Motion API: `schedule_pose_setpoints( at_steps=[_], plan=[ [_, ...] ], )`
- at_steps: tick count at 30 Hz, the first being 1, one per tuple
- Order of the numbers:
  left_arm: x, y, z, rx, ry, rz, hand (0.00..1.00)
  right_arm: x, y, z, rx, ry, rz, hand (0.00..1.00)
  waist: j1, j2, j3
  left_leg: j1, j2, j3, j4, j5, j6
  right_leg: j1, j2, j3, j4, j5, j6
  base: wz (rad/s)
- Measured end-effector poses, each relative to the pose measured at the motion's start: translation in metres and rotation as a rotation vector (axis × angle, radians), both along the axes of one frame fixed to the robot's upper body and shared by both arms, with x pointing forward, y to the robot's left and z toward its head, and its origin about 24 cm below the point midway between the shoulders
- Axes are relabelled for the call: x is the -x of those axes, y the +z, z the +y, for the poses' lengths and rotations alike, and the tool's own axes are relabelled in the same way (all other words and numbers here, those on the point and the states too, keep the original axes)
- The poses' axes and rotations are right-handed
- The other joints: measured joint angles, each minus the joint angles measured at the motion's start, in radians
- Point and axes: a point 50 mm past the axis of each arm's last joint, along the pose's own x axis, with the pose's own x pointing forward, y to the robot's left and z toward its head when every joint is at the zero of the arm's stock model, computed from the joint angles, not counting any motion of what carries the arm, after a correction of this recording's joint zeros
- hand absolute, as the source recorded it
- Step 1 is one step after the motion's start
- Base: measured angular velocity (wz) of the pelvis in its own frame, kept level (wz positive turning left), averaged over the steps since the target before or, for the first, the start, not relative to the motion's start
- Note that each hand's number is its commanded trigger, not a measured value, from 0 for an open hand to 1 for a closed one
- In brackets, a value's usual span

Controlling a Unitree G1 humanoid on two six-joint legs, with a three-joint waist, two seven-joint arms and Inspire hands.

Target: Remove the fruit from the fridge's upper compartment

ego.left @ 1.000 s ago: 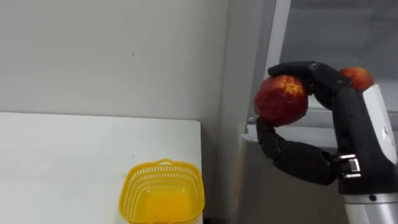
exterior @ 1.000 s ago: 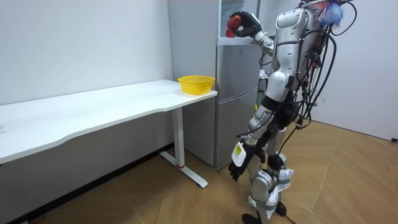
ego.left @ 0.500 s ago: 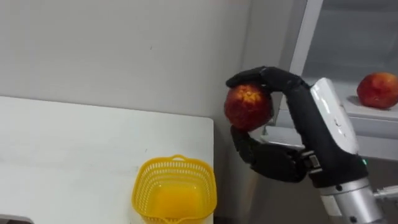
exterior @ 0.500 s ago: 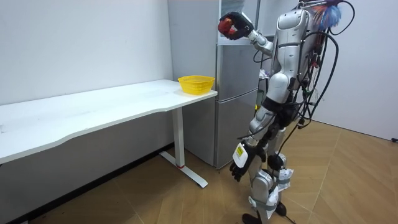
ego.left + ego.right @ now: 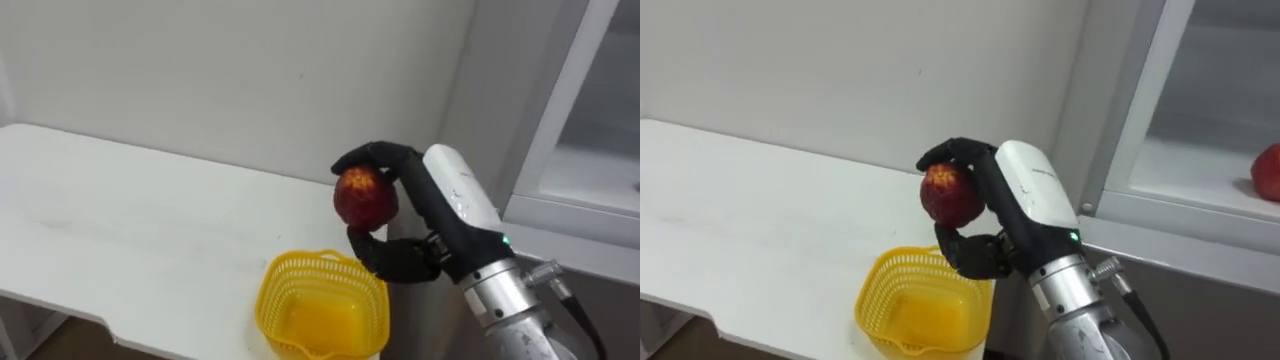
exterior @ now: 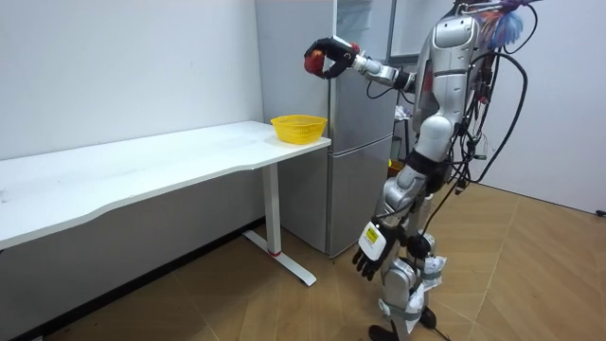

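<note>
Now right hand [image 5: 415, 255], clasping red fruit [image 5: 364, 197], has swung from fridge [image 6: 360, 142] over basket [image 5: 275, 300].

In the room view a plain white wall [image 6: 123, 66] fills 9 to 12 o'clock. A long white table [image 6: 142, 175] runs along it from 8 o'clock to centre, on a white leg [image 6: 275, 227]. A grey fridge [image 6: 360, 161] stands just beside its end, at 1 o'clock. Herringbone wood floor [image 6: 530, 275] covers 4 to 7 o'clock. The light is even.
</note>
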Motion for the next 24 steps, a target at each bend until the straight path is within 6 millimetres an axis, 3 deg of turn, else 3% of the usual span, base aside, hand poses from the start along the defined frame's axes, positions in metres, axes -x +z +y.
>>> schedule_pose_setpoints(
  at_steps=[6, 9, 16, 24],
  plan=[
    [0.000, 0.002, 0.005, -0.008, -0.008, 0.000, 0.00, -0.005, -0.013, 0.002, 0.035, -0.005, 0.058, 1.00, 0.024, -0.011, 0.0004, -0.018, -0.003, -0.014, 0.017, 0.000, 0.000, -0.006, 0.000, -0.010, -0.001, 0.000, 0.000, 0.07],
    [-0.005, 0.004, 0.005, -0.004, -0.012, -0.021, 0.00, -0.008, -0.018, 0.000, 0.071, -0.025, 0.071, 1.00, 0.027, -0.017, -0.0033, -0.025, -0.008, -0.032, 0.020, 0.001, 0.000, -0.006, -0.002, -0.031, -0.001, 0.000, 0.000, 0.15],
    [-0.002, 0.003, 0.006, -0.012, -0.005, -0.008, 0.00, -0.015, -0.044, -0.008, 0.137, -0.073, 0.173, 1.00, 0.054, -0.016, -0.0023, -0.023, -0.010, -0.035, 0.014, 0.002, 0.002, -0.001, -0.006, -0.035, 0.000, -0.001, 0.001, 0.03],
    [0.006, 0.003, 0.008, -0.016, 0.001, 0.016, 0.00, -0.014, -0.067, -0.003, 0.195, -0.056, 0.271, 1.00, 0.056, -0.013, -0.0006, -0.022, -0.013, -0.035, 0.012, 0.003, 0.003, -0.001, -0.008, -0.034, 0.001, -0.002, 0.003, 0.00]
  ],
)
